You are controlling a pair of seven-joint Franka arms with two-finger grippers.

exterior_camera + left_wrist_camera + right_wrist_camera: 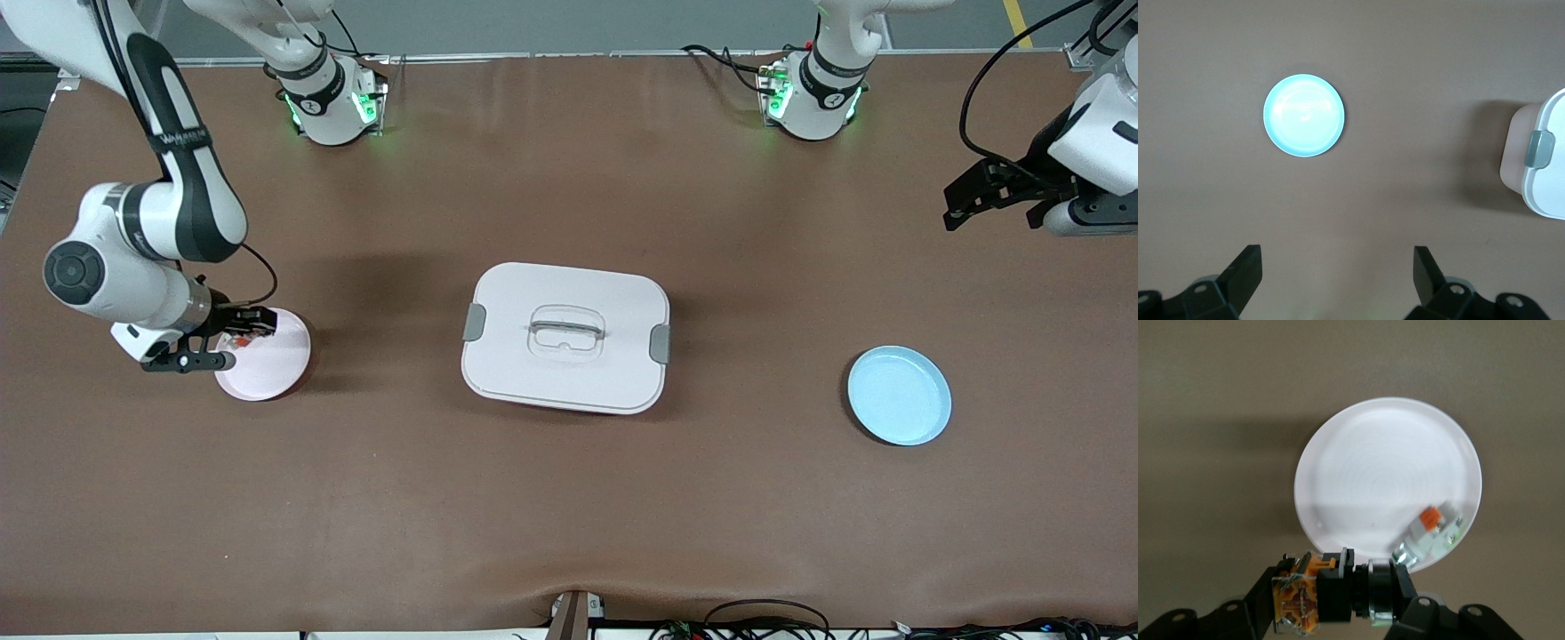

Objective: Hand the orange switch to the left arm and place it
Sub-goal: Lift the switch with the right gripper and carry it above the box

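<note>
My right gripper (238, 342) hangs just above the pink-white plate (271, 364) at the right arm's end of the table, shut on the orange switch (1338, 593), a black stubby part with an orange block. A white-grey part with an orange patch (1431, 533) lies on that plate (1385, 467). The white lidded box (566, 336) sits mid-table, and its corner also shows in the left wrist view (1541, 163). My left gripper (991, 200) is open and empty, up in the air at the left arm's end of the table, with its fingers (1245, 270) spread wide.
A light blue plate (899, 396) lies on the brown table between the box and the left arm's end, nearer the front camera; it also shows in the left wrist view (1304, 115). Cables run along the table's front edge (756, 622).
</note>
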